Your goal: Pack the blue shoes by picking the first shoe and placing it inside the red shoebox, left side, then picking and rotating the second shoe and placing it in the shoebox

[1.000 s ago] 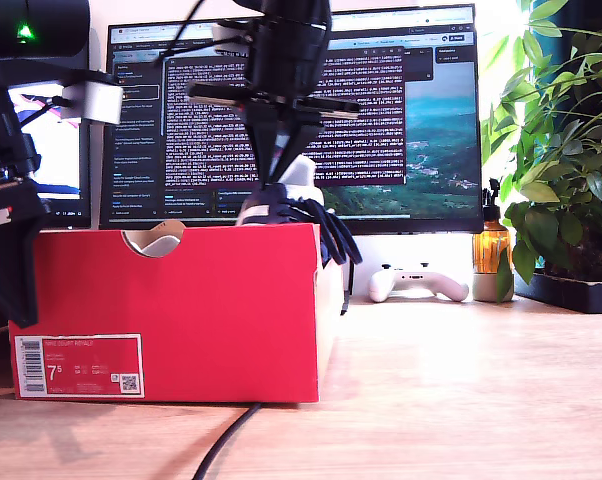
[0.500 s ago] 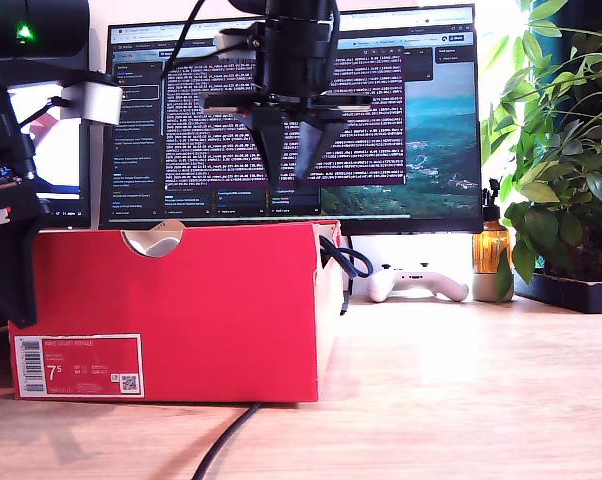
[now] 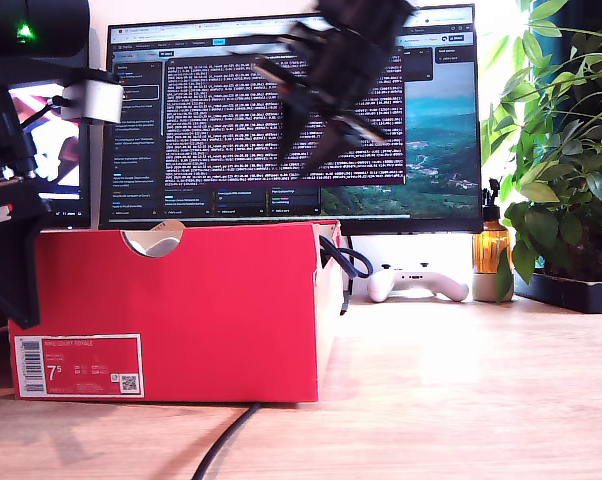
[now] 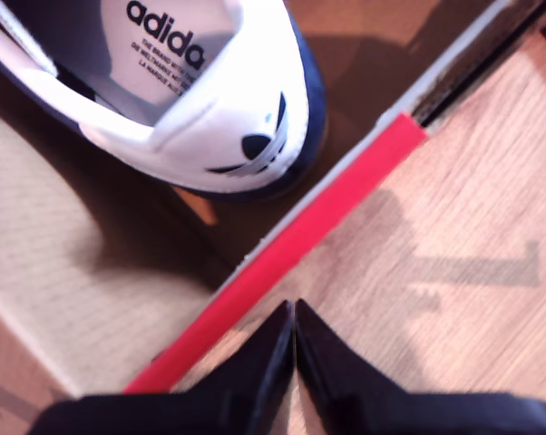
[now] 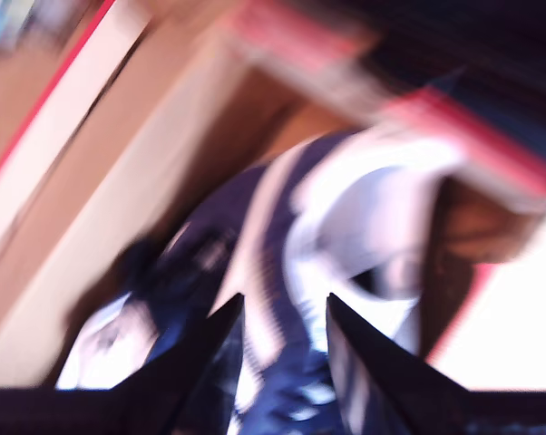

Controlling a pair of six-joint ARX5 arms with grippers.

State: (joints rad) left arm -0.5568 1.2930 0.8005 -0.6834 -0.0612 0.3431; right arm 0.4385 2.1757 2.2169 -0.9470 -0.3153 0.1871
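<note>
Second shoe (image 5: pixel 282 299) lies in red shoebox (image 3: pixel 181 300), directly below my second hand (image 5: pixel 282 317), fingers apart, empty. My first hand (image 4: pixel 294 317): fingers together, over box rim.

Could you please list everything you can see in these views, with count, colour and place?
shoebox: one, red, on the desk at the exterior view's left.
shoes: blue with white, inside the shoebox; each wrist view shows one, so whether they are two is unclear.
laces: dark, hanging over the shoebox's edge.
monitors: two, one with a dark screen, behind the shoebox, the other with a bright screen, at the exterior view's left edge.
game controller: one, white, under the monitor.
bottle: one, amber, beside the plant.
plant: one, green, exterior view's right.
cable: one, black, on the desk in front.
first gripper: black, shut, above the shoebox's wall.
second gripper: black, open, above a shoe.
</note>
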